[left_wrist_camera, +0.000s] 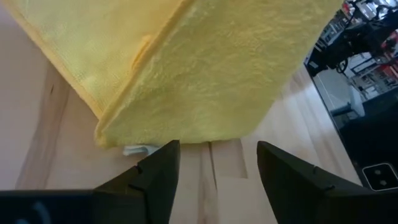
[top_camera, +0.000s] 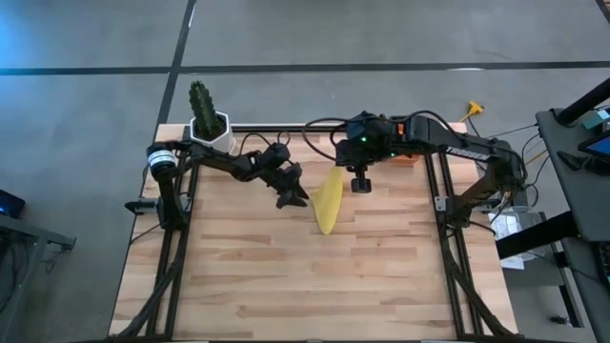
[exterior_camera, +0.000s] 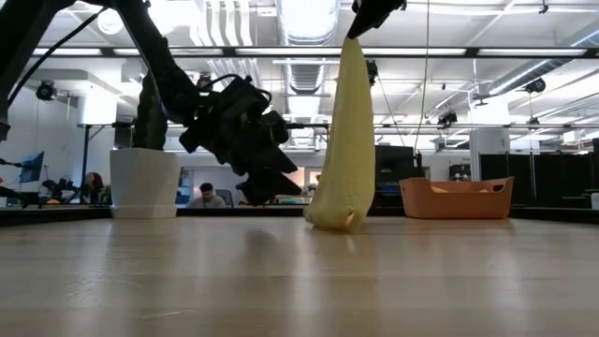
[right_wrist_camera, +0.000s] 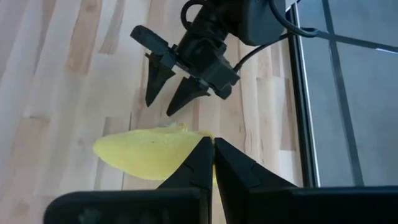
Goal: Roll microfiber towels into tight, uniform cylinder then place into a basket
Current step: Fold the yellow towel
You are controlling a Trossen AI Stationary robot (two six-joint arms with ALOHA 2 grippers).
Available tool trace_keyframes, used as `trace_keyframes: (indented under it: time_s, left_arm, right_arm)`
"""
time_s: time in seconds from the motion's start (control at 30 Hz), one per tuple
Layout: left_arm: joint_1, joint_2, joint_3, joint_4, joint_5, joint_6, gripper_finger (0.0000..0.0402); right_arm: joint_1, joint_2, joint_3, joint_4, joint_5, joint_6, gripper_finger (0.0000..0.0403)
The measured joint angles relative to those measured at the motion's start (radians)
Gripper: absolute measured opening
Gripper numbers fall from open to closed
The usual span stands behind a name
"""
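Step in hand, as I judge it: handling the yellow towel [exterior_camera: 343, 140] before rolling; no tight cylinder formed yet. Right tool [right_wrist_camera: 212, 163] fully closed, pinching the towel's top edge; towel hangs with its long axis vertical, lower end touching the table [exterior_camera: 299, 281] near the middle. Left tool [top_camera: 291, 193] just beside the towel, fingers parted, holding nothing. Basket [exterior_camera: 456, 197] stands well apart at the table's far side. Next move probably calls for grasping the hanging towel with the left tool.
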Motion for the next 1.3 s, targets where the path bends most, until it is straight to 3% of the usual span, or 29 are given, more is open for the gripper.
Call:
trace_keyframes:
  time_s: [0.23, 0.37, 0.57, 0.93, 1.07, 1.3]
  left_arm:
    - [-0.001, 0.0, -0.002, 0.001, -0.005, 0.05, 0.0194]
    - [0.004, -0.002, -0.003, 0.036, -0.068, 0.093, 0.0194]
    - [0.024, -0.009, 0.0, 0.252, -0.136, 0.131, 0.0196]
    - [0.049, 0.074, 0.05, 0.279, -0.196, 0.209, 0.0253]
    - [0.063, 0.122, 0.095, 0.298, -0.155, 0.203, 0.0256]
    - [0.064, 0.207, 0.238, 0.29, 0.054, 0.141, 0.0256]
  right_arm:
    - [-0.012, -0.017, 0.0, -0.002, 0.0, 0.0, 0.0008]
    - [-0.015, -0.027, 0.0, -0.015, -0.001, 0.001, 0.0008]
    - [-0.014, -0.031, 0.0, -0.045, -0.009, 0.011, 0.0008]
    - [-0.009, -0.049, 0.0, -0.045, -0.035, 0.021, 0.0008]
    - [-0.003, -0.058, 0.0, -0.045, -0.04, 0.027, 0.0008]
    - [0.004, -0.063, 0.003, -0.056, -0.057, 0.027, 0.0008]
